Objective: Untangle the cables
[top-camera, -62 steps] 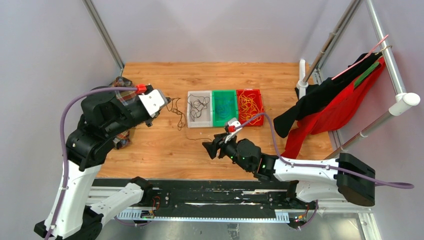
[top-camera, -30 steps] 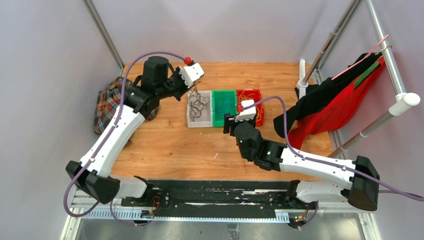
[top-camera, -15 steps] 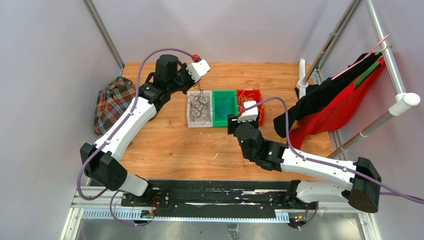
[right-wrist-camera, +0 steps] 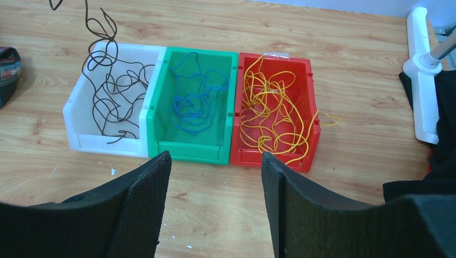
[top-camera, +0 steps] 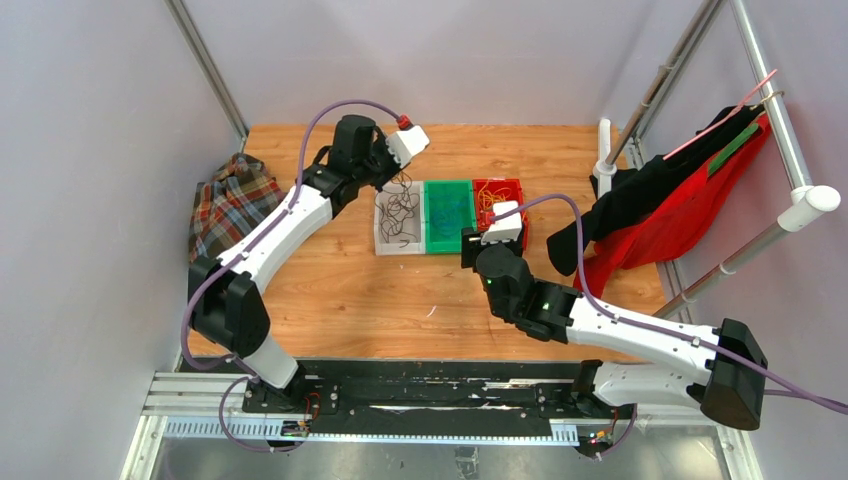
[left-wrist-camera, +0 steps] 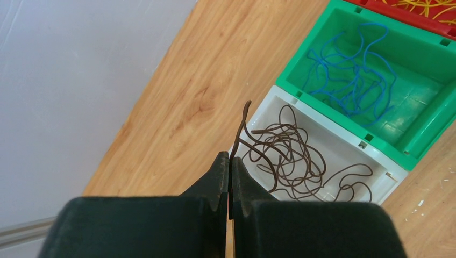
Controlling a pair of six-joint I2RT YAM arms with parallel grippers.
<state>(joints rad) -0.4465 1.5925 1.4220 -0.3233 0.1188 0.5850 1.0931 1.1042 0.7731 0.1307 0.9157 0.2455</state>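
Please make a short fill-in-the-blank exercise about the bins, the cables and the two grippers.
The thin blue cables lie in the ____ plastic bin.
The thin yellow cables lie in the ____ plastic bin.
The left gripper is shut on a thin dark cable that hangs into the ____ plastic bin.
The right gripper is ____ and empty.
Missing words: green; red; white; open.

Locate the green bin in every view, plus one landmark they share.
Top external: green bin at table centre, middle of three bins.
Left wrist: upper right.
Right wrist: centre, slightly left.
Shared landmark: the white bin right beside it.
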